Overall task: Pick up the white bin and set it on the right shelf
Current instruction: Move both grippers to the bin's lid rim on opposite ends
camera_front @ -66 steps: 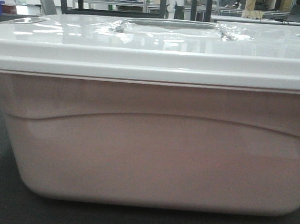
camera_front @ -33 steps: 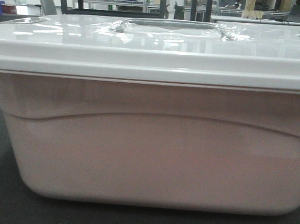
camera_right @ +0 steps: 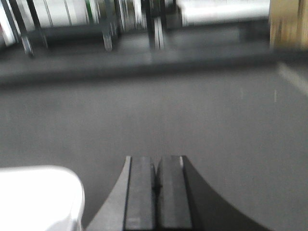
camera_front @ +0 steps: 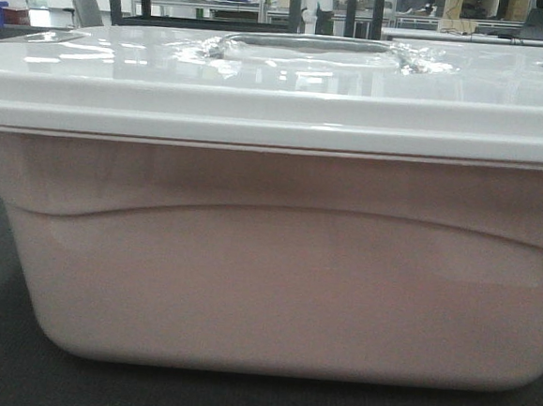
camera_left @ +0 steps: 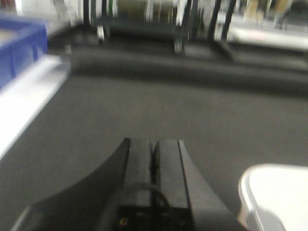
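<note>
The white bin [camera_front: 275, 279] fills the front view: a pinkish tub with a curved side ridge under a glossy white-grey lid [camera_front: 281, 81], resting on dark carpet. Its lid corner shows at the lower right of the left wrist view [camera_left: 276, 197] and at the lower left of the right wrist view [camera_right: 38, 197]. My left gripper [camera_left: 154, 144] is shut and empty, just left of the bin's corner. On the opposite side my right gripper [camera_right: 155, 161] is shut on nothing, just right of the bin. The right shelf cannot be picked out in these views.
Dark carpet floor [camera_right: 192, 115] stretches ahead of both grippers. A blue bin [camera_left: 19, 48] stands on a white surface at the far left. Black wheeled racks [camera_left: 139, 26] and tables [camera_front: 473, 35] line the back of the room.
The bin appears in the same place and at the same size in the front view; nothing there has visibly shifted.
</note>
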Robot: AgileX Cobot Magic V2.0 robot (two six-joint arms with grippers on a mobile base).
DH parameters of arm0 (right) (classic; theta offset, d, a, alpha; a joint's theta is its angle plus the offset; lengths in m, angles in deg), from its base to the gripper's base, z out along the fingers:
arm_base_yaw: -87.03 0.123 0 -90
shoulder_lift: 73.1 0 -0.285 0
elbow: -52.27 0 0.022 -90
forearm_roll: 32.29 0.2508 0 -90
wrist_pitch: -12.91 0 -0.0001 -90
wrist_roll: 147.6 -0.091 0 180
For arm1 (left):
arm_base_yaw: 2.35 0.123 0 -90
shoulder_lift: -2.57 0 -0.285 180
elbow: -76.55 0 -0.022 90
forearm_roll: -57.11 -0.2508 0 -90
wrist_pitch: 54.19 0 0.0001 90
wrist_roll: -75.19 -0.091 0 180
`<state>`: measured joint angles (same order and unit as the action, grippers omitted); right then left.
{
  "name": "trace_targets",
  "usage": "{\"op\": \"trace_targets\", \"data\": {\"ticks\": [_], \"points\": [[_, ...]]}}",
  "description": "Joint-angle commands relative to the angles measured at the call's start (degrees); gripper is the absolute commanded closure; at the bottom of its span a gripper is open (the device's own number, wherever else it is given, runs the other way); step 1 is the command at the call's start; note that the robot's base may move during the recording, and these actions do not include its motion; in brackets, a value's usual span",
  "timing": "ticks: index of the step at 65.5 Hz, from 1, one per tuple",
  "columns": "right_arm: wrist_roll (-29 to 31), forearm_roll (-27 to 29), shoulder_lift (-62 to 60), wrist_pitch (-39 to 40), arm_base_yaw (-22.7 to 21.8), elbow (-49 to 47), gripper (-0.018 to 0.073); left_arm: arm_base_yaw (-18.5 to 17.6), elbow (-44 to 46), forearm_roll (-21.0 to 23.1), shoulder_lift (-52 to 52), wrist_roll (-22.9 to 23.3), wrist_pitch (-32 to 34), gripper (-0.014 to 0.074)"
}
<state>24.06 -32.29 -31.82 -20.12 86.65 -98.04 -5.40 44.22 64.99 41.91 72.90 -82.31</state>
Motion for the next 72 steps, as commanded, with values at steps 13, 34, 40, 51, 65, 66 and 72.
{"op": "trace_targets", "data": {"ticks": [13,34,40,51,65,66,72], "points": [[0.44,0.0,13.9,-20.07,-0.46,-13.15,0.0503,-0.21,15.47,1.75,16.67,0.37,-22.08,0.0715],[0.44,0.0,27.71,-35.51,-0.46,-18.44,0.0503,-0.21,19.39,1.75,29.42,0.37,-32.79,0.0715],[0.44,0.0,29.94,-36.04,-0.46,-18.44,0.0503,-0.21,19.39,1.75,31.67,0.37,-33.8,0.0715],[0.44,0.0,32.31,-36.45,-0.46,-18.44,0.0503,-0.21,19.39,1.84,34.82,0.37,-33.98,0.0715],[0.46,0.0,32.66,-38.05,-0.46,-18.44,0.0503,-0.21,19.39,1.84,37.17,0.37,-34.09,0.0715],[0.46,0.0,32.73,-38.13,-0.46,-18.44,0.0503,-0.21,19.39,1.84,37.31,0.37,-34.09,0.0715],[0.46,0.0,32.93,-38.71,-0.46,-18.44,0.0503,-0.21,19.39,1.84,37.64,0.37,-34.09,0.0715]]}}
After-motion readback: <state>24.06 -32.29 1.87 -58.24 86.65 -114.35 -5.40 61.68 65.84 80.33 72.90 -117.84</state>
